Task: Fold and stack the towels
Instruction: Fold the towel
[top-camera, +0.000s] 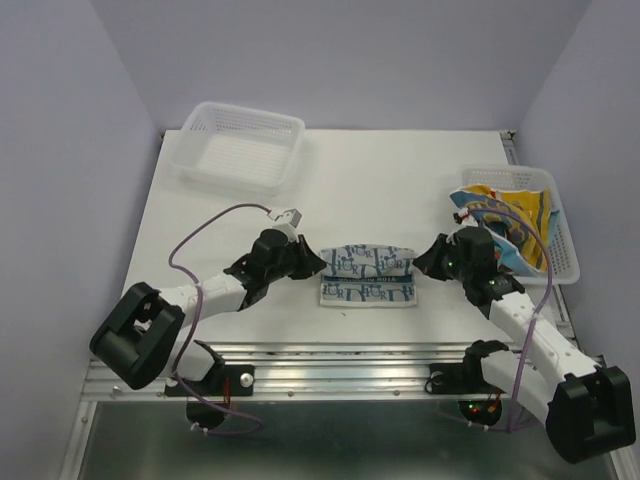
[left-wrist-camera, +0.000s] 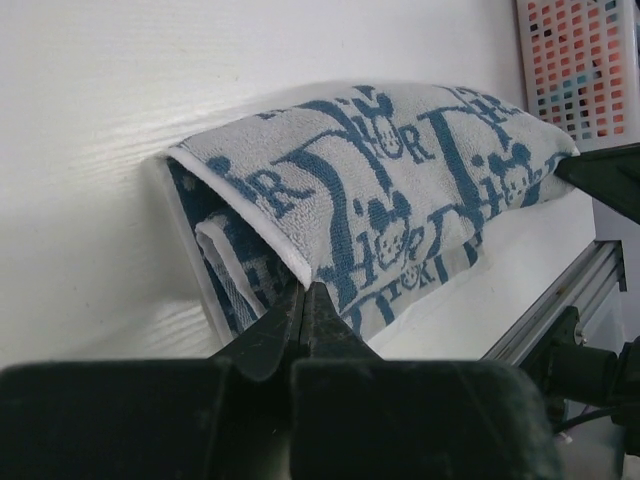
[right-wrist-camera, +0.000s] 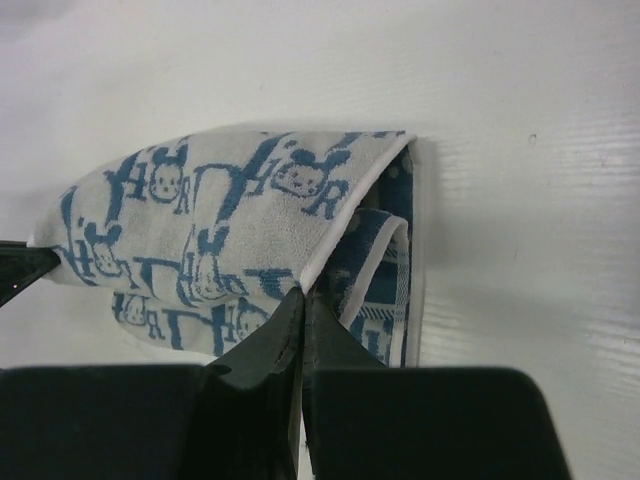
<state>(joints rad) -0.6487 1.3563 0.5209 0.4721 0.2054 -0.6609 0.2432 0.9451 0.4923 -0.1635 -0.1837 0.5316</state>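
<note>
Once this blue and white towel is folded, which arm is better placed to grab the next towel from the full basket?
Right, probably. The basket holding the remaining towels sits just beside the right tool; the left tool is across the blue-and-white towel, farther away. Both pinch that towel now.

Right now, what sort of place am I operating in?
Probably a lab test cell, not a home: bare lavender walls box in a white table, both arms sit on an aluminium rail, and white mesh baskets stand either side of the blue-and-white towel.
</note>
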